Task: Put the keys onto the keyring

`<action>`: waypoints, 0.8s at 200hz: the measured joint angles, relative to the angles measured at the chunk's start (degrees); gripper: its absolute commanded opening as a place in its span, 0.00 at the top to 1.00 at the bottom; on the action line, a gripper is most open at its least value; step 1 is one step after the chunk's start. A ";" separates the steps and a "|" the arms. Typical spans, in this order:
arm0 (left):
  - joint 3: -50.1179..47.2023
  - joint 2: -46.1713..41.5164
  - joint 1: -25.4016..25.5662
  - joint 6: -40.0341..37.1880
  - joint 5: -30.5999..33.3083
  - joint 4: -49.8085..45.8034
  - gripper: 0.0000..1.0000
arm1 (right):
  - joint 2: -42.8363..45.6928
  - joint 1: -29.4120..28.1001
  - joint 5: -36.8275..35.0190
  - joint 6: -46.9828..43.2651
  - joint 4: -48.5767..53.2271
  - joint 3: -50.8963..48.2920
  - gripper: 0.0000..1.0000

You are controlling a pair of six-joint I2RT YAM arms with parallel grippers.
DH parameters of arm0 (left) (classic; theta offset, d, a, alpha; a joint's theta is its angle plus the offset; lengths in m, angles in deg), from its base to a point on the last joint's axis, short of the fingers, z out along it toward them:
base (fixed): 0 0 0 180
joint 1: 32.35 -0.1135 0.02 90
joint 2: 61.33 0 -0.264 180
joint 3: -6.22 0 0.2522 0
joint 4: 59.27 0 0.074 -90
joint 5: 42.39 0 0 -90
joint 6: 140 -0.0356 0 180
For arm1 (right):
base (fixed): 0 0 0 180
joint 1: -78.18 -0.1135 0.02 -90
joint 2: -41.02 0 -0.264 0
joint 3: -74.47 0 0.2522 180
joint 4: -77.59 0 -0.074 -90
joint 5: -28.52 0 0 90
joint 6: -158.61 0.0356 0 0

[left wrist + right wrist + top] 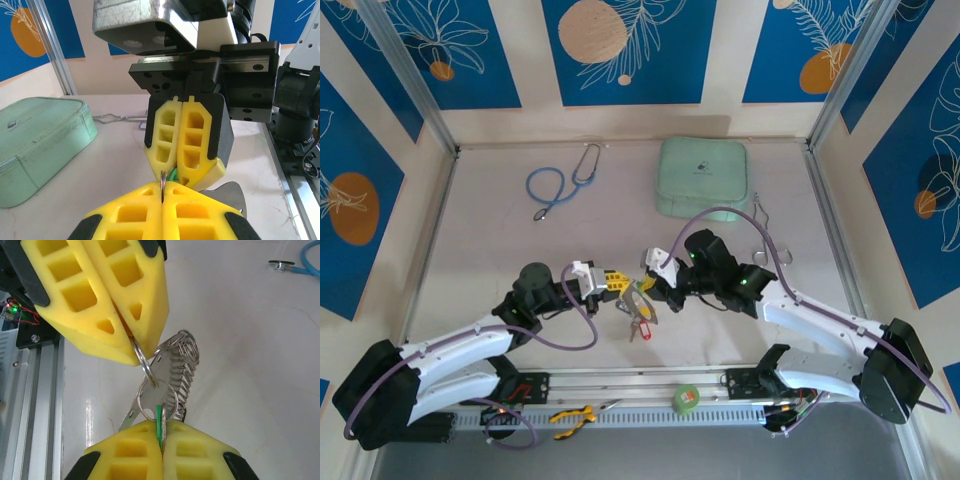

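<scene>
My left gripper [613, 283] and right gripper [648, 282] meet tip to tip at mid-table, well above the surface. The left gripper [163, 187] is shut on the thin double-wire edge of the keyring [163, 181]. The right gripper [161, 426] is shut on a green key [159, 416], whose small split ring [156, 399] links with the keyring [144, 362] held by the left fingers [100, 295]. A silvery coiled piece with a flat metal blade [182, 365] hangs behind them. A red key [640, 328] lies on the table in front of the grippers.
A blue stethoscope [560, 185] and a mint-green pouch [705, 178] lie at the back of the table. Metal forceps [760, 215] lie right of the pouch. A green tape roll [687, 398] and yellow pliers [575, 418] rest on the front rail.
</scene>
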 measured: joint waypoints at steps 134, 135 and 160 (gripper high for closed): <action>0.00 0.42 0.00 0.00 -0.35 0.02 1.00 | -3.69 -0.48 0.07 -1.84 -0.09 2.40 1.00; 0.00 0.42 0.00 0.00 -0.37 0.02 1.00 | -3.72 -0.48 0.07 -1.84 -0.09 2.40 1.00; 0.00 0.39 0.00 0.00 -0.37 0.00 1.00 | -4.04 -0.79 0.04 -2.01 -0.11 2.45 1.00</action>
